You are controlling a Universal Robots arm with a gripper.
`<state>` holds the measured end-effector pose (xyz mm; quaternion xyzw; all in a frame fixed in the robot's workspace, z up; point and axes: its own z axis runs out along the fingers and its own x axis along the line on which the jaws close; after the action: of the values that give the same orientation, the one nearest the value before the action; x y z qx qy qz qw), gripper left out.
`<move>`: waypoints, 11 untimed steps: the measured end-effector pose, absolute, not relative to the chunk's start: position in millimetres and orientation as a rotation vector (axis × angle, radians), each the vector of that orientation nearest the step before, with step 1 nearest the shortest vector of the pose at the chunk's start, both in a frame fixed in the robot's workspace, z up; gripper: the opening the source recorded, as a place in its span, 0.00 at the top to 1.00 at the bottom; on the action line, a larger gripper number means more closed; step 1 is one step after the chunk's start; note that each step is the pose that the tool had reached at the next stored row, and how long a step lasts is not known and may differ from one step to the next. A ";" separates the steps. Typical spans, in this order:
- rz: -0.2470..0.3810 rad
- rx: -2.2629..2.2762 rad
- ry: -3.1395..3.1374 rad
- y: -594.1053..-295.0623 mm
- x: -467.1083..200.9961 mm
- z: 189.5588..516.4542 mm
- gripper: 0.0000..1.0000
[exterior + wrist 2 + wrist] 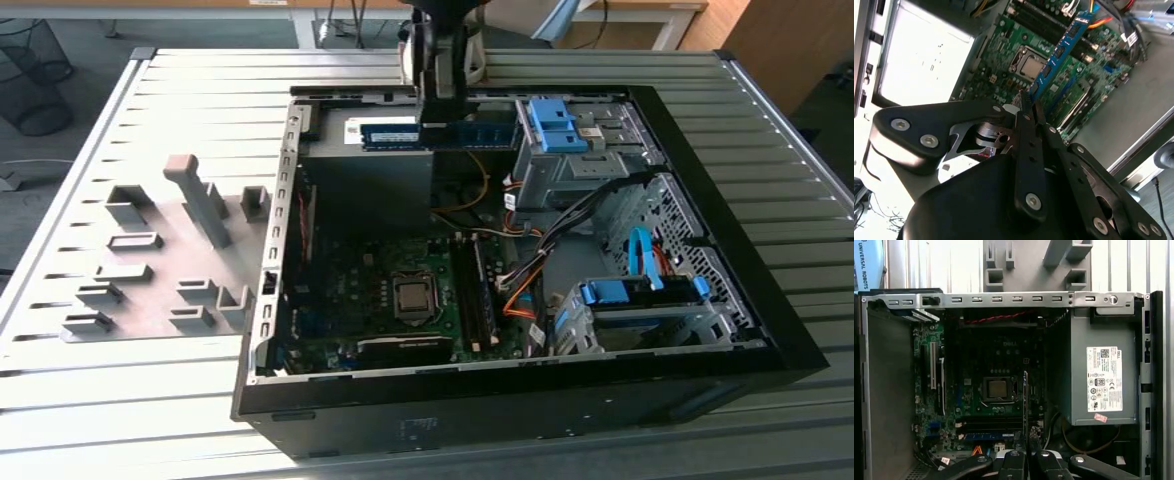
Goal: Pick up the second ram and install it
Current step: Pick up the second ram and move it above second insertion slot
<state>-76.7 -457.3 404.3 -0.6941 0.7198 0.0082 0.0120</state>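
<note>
**Gripping second ram (1060, 49) above open computer case (534, 420)**

Your gripper (1027, 102): jaws closed on the second ram, and the stick juts out past them. Beneath it, the motherboard (1004, 65) with its processor socket (997, 388). Farthest, the case's walls.

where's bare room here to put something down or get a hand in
Free: table slats on the far and near sides of the fixture plate. Crowded: inside the case, with cables, drive cages, and the pincer holding the ram.
</note>
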 end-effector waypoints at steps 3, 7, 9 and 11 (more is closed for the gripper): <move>0.026 -2.164 2.244 -457.3 -68.7 404.1 0.86; 0.026 -2.164 2.244 -457.3 -57.6 403.8 0.86; 0.026 -2.164 2.244 -457.3 -52.2 403.7 0.86; 0.026 -2.164 2.244 -457.4 -47.9 403.6 0.86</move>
<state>-47.9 -457.4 403.6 -0.6941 0.7198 0.0083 0.0121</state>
